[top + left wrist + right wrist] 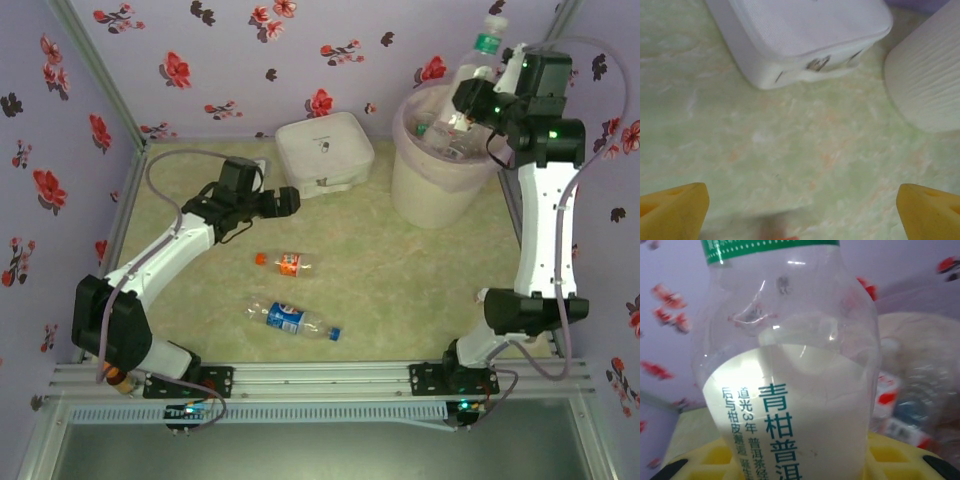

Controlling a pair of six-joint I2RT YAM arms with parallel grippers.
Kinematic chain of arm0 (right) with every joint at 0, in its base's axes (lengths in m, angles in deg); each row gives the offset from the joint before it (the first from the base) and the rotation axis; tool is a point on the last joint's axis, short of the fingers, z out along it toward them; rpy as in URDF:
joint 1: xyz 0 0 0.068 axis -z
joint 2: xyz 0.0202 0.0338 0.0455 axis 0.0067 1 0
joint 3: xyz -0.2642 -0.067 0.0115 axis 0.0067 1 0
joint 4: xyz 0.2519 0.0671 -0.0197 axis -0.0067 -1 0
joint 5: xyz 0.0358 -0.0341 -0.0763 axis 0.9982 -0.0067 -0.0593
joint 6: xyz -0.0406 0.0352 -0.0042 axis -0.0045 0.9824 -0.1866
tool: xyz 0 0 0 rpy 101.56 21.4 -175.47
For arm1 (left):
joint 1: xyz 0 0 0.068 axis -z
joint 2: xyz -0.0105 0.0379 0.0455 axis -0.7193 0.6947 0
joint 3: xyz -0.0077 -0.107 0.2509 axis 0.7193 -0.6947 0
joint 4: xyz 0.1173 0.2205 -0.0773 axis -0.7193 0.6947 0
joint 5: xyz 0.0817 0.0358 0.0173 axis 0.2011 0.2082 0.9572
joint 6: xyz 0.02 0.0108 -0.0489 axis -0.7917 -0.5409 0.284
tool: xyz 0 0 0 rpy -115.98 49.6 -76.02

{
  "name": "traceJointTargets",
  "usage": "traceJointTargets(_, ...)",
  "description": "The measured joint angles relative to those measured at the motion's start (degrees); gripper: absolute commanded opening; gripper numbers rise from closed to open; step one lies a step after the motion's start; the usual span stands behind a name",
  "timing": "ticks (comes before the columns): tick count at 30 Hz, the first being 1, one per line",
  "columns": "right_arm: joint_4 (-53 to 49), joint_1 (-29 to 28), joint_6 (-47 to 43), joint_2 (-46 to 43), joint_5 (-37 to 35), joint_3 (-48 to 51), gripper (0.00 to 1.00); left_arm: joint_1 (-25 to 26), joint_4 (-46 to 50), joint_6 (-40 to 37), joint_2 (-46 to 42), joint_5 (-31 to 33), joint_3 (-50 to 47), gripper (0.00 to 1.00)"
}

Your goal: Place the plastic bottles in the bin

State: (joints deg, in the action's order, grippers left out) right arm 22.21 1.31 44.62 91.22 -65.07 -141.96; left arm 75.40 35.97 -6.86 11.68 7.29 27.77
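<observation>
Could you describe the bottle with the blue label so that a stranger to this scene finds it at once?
On the green table, look at the near half, a little left of the middle. A clear bottle lies there on its side. Its blue label and blue cap set it apart from the smaller orange bottle lying just beyond it.

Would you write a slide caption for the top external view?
Right gripper holds a bottle over the bin; left gripper open beside the box.

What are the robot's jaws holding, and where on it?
The right jaws hold a clear bottle by its white-labelled lower body, above the bin. The left jaws are open and hold nothing.
</observation>
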Motion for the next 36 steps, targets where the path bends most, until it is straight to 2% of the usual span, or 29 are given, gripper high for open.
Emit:
traceJointTargets(4,-3.61,2.32,0.02,7.28,-5.53,-5.44,0.25,1.2,4.87,-3.06,-0.04,3.32,0.0,0.97)
traceJointTargets(10,-8.31,3.08,0.28,14.99,-9.33,-5.31,0.28,1.51,7.69,-4.94,-0.26,5.31,0.0,0.96)
traceJointTargets(12,-8.7,3.08,0.42,15.8,-9.68,-3.39,0.37,1.64,8.11,-5.4,-0.33,5.46,0.0,0.96)
traceJointTargets(16,-9.75,3.08,0.55,15.8,-10.14,0.9,0.69,2.19,9.99,-6.47,-0.31,5.86,0.0,0.97)
traceJointTargets(18,-9.77,3.02,0.31,15.78,-10.43,1.31,0.8,2.32,11.04,-6.84,-0.24,5.88,0.0,0.97)
traceJointTargets(20,-9.77,2.86,0.11,15.17,-11.13,1.01,0.87,2.38,11.52,-7.1,-0.24,5.9,0.0,0.97)
traceJointTargets(23,-10.45,2.95,-0.48,14.25,-13.38,-1.44,0.86,2.56,12.09,-7.34,-0.24,6.12,0.04,0.97)
traceJointTargets(26,-10.45,3.17,-1.33,13.16,-15.34,-3.96,0.79,2.6,12.31,-7.54,-0.24,6.32,0.09,0.97)
traceJointTargets(33,-10.08,3.19,-2.32,15.39,-15.74,-7.63,0.44,3.04,13.11,-8.2,-0.24,6.49,0.09,0.97)
traceJointTargets(36,-9.77,3.19,-2.54,17.9,-15.65,-7.26,0.38,3.34,13.68,-8.48,-0.24,6.54,0.09,0.97)
